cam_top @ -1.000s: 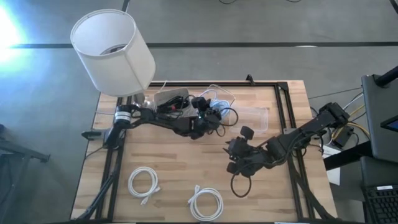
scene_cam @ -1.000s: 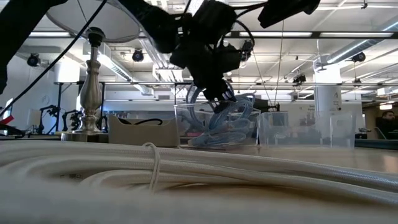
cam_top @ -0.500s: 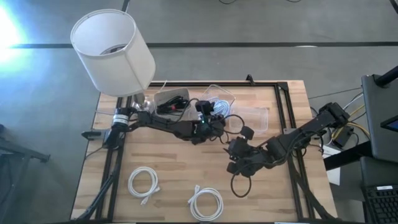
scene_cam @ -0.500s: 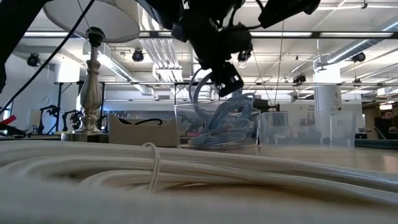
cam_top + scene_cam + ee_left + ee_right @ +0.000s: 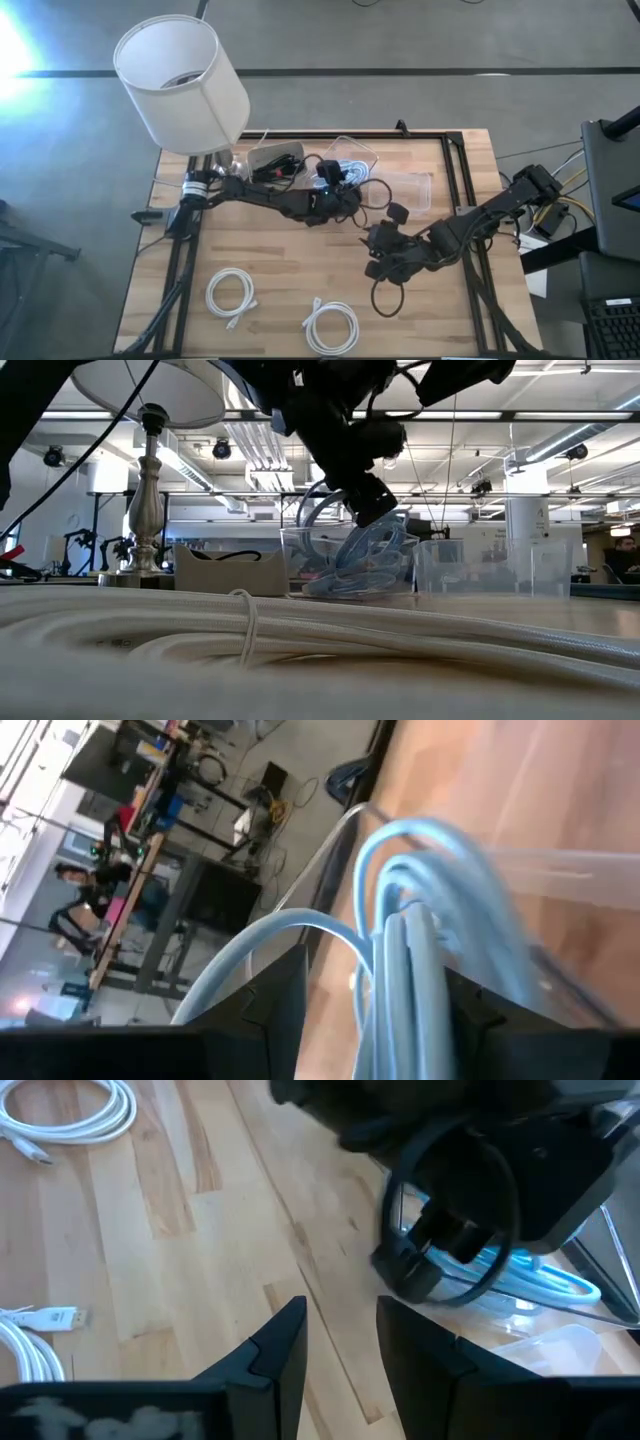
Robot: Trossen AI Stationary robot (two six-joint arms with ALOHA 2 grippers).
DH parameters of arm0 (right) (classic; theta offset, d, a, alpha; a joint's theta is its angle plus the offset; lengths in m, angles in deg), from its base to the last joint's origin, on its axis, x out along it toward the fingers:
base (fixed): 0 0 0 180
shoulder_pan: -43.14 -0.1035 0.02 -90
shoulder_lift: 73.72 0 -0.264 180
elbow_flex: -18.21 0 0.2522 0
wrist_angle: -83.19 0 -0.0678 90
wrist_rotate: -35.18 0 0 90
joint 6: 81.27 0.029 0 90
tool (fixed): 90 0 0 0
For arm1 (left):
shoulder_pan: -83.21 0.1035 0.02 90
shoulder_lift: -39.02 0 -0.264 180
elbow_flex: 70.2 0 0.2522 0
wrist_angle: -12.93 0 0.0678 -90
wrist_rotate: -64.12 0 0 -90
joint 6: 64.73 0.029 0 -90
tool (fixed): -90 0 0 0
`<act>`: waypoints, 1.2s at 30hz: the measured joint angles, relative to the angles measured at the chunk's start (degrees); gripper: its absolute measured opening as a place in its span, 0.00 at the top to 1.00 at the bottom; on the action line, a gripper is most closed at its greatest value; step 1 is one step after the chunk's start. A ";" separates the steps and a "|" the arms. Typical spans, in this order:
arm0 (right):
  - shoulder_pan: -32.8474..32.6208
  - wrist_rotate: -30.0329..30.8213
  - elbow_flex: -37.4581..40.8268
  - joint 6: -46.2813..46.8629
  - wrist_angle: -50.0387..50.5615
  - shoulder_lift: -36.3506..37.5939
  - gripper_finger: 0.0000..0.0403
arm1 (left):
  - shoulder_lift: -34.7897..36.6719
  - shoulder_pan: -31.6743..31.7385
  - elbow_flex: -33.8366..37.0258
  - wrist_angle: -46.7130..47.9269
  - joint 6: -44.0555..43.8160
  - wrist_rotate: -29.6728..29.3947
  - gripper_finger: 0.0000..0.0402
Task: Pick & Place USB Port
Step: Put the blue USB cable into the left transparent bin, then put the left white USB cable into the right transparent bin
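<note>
A bundle of light-blue cable point(image 5: 400, 950) lies in a clear tub point(image 5: 345, 142) at the table's far middle, its loops point(image 5: 360, 565) heaped inside. My left gripper point(image 5: 338, 198) point(image 5: 372, 508) hovers just above that tub, part open around the cable. My right gripper point(image 5: 373, 256) point(image 5: 345, 1350) sits open near the table's middle, a little to the right and nearer than the tub, touching nothing. Two white coiled cables point(image 5: 230, 293) point(image 5: 331, 327) rest flat near the near edge. My left gripper has several strands of the light-blue cable point(image 5: 395, 1005) between its two fingers point(image 5: 275, 1015), coming from above at a slant. The loops point(image 5: 325, 510) hang around and below the fingers, and the remainder of the bundle lies slack in the tub.
An empty clear tub point(image 5: 410, 190) point(image 5: 490, 570) stands right of the cable tub. A light box with black cords point(image 5: 275, 160) and a lamp point(image 5: 180, 80) occupy the far left. A white cable coil point(image 5: 300, 630) fills the low view's foreground. Bare wood lies between the coils and the arms.
My left gripper shifted slightly to the side with the blue cable loops. The loops between its fingers moved with it while the remainder of the bundle stayed in the tub.
</note>
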 joint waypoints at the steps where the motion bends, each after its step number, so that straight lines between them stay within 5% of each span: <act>1: 0.00 0.00 0.00 0.00 0.00 0.00 0.71 | 0.00 0.60 0.09 -0.10 -0.33 0.28 0.60; 5: -0.02 0.00 0.00 0.00 0.00 0.00 0.70 | 0.02 2.91 0.08 1.77 -4.32 2.85 0.59; 11: -0.02 0.00 0.00 -0.24 0.02 0.00 0.69 | 0.20 2.63 -0.60 3.23 -6.11 14.91 0.59; 21: -0.02 0.00 0.05 -0.42 -0.02 0.00 0.71 | 2.95 1.67 -1.15 4.23 -5.75 18.53 0.56; 29: -0.01 -0.05 0.13 -0.42 0.04 0.00 0.69 | 5.70 3.92 -0.91 7.48 -15.74 45.53 0.56; 36: 0.00 -0.22 0.17 -0.42 0.06 0.00 0.70 | 6.95 3.87 -0.78 9.70 -15.07 46.38 0.56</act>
